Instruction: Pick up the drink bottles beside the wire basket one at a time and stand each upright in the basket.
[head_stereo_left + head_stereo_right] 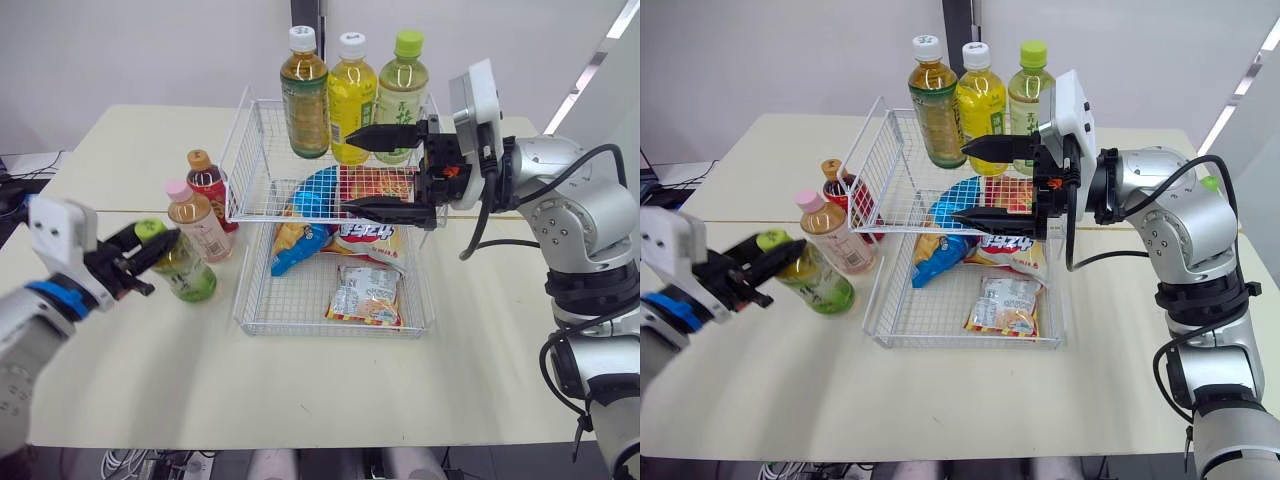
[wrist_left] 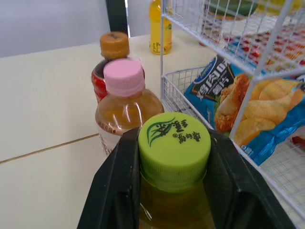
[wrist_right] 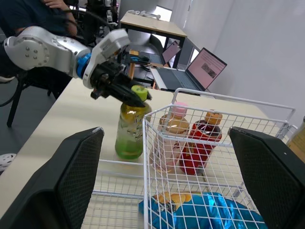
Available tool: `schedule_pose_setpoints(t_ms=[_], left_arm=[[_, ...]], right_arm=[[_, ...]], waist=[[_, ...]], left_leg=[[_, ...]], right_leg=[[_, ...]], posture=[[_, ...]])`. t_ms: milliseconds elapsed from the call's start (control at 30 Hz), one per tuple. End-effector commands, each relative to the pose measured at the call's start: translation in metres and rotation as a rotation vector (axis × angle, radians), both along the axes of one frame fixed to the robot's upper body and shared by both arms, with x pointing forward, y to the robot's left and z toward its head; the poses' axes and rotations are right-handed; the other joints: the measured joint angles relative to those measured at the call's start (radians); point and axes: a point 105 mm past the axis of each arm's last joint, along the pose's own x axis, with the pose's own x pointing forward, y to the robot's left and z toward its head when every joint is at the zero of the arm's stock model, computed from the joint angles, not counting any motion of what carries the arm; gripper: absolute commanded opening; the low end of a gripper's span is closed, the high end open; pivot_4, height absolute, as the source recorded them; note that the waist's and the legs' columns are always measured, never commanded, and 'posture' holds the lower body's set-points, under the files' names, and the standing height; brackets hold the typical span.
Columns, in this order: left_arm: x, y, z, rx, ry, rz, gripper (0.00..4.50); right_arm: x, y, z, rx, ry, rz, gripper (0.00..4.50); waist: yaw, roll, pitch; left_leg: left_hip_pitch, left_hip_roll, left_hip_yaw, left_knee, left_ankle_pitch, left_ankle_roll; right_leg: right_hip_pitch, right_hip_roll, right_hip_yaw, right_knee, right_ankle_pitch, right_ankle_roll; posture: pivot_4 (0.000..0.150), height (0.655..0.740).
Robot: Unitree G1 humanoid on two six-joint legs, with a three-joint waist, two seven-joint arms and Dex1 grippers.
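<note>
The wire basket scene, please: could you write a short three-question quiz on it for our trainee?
1. True or false: the left gripper hangs open and empty.
2. The right gripper is: A) open, empty, above the white wire basket; B) shut on a bottle; C) lying on the table.
3. How many bottles stand at the basket's left, gripped one included?
Key: 1 false: its fingers clamp the green-capped plastic bottle at the cap. 2 A. 3 three: that one, the pink-capped amber bottle and the brown-capped red-labelled bottle.
</note>
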Motion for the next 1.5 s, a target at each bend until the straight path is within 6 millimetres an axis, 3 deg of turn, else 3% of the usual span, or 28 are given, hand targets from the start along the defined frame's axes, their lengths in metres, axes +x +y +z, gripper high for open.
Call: schedule_pose_setpoints(t_ms=[33, 200, 333, 533, 600, 767, 900, 1167, 1267, 1467, 1500], left_arm=[[-0.013, -0.003, 0.060, -0.003, -0.135, -0.059, 1.36], [-0.021, -0.011, 0.113, 0.005, -0.136, -0.164, 1.36], [-0.016, -0.018, 0.157, 0.007, -0.207, -0.241, 1.36], [-0.006, -0.052, 0.192, 0.009, -0.270, -0.439, 1.36], [0.000, -0.078, 0.202, -0.002, -0.283, -0.570, 1.36], [0.017, -0.129, 0.196, 0.013, -0.243, -0.785, 1.36], [0.033, -0.168, 0.176, 0.037, -0.212, -0.893, 1.36], [0.065, -0.230, 0.143, 0.059, -0.192, -0.950, 1.36], [0.072, -0.246, 0.134, 0.082, -0.187, -0.956, 1.36], [0.083, -0.254, 0.127, 0.111, -0.184, -0.956, 1.36], [0.085, -0.254, 0.126, 0.111, -0.178, -0.958, 1.71]], right_arm=[[-0.006, -0.004, 0.018, 0.056, -0.047, -0.002, 4.50], [-0.005, -0.007, 0.020, 0.075, -0.040, -0.028, 4.50], [-0.004, -0.011, 0.022, 0.095, -0.047, -0.063, 4.50], [-0.005, -0.017, 0.022, 0.121, -0.046, -0.118, 4.50], [-0.006, -0.025, 0.022, 0.116, -0.063, -0.167, 4.50], [-0.011, -0.043, 0.020, 0.082, -0.097, -0.272, 4.50], [-0.018, -0.061, 0.020, 0.062, -0.115, -0.374, 4.50], [-0.032, -0.084, 0.014, 0.059, -0.112, -0.541, 4.50], [-0.037, -0.084, 0.012, 0.069, -0.109, -0.571, 4.50], [-0.040, -0.083, 0.011, 0.080, -0.106, -0.599, 4.50], [-0.040, -0.083, 0.011, 0.081, -0.104, -0.601, 4.50]], waist=[[0.001, 0.000, 0.000], [-0.001, 0.001, 0.001], [0.003, 0.002, 0.002], [0.007, 0.002, 0.002], [0.014, 0.001, 0.002], [0.021, 0.003, 0.003], [0.019, 0.004, 0.003], [0.016, 0.005, 0.004], [0.011, 0.005, 0.004], [-0.001, 0.006, 0.004], [-0.001, 0.006, 0.004]], left_leg=[[0.000, -0.001, 0.000, 0.000, 0.000, 0.000], [-0.003, -0.001, 0.000, -0.001, 0.000, 0.000], [-0.003, -0.001, 0.000, -0.001, -0.001, -0.001], [-0.004, -0.002, 0.000, 0.000, -0.001, -0.001], [-0.005, -0.002, 0.000, 0.000, -0.001, -0.001], [-0.006, -0.002, 0.002, 0.001, -0.001, -0.001], [-0.006, -0.001, 0.002, 0.001, 0.000, -0.001], [-0.006, -0.002, 0.004, 0.001, 0.000, -0.001], [-0.006, -0.002, 0.004, 0.001, 0.000, -0.001], [-0.006, -0.002, 0.004, 0.001, 0.000, -0.001], [-0.006, -0.002, 0.004, 0.001, 0.000, -0.001]], right_leg=[[0.000, 0.000, 0.000, 0.000, 0.000, 0.000], [0.000, 0.001, -0.002, -0.006, 0.001, 0.002], [0.000, 0.001, -0.002, -0.006, 0.001, 0.002], [0.000, 0.002, -0.003, -0.006, 0.001, 0.002], [-0.001, 0.002, -0.002, -0.006, 0.001, 0.003], [-0.001, 0.002, 0.000, -0.007, 0.001, 0.003], [-0.002, 0.002, -0.001, -0.006, 0.001, 0.003], [-0.003, 0.002, 0.002, -0.006, 0.001, 0.003], [-0.003, 0.002, 0.002, -0.006, 0.001, 0.003], [-0.003, 0.002, 0.002, -0.006, 0.001, 0.003], [-0.003, 0.002, 0.002, -0.006, 0.001, 0.003]], posture=[[0.150, 0.7400], [0.150, 0.7400], [0.150, 0.7400], [0.150, 0.7400], [0.150, 0.7400], [0.150, 0.7400], [0.150, 0.7400], [0.150, 0.7400], [0.150, 0.7400], [0.150, 0.7400], [0.150, 0.7400]])
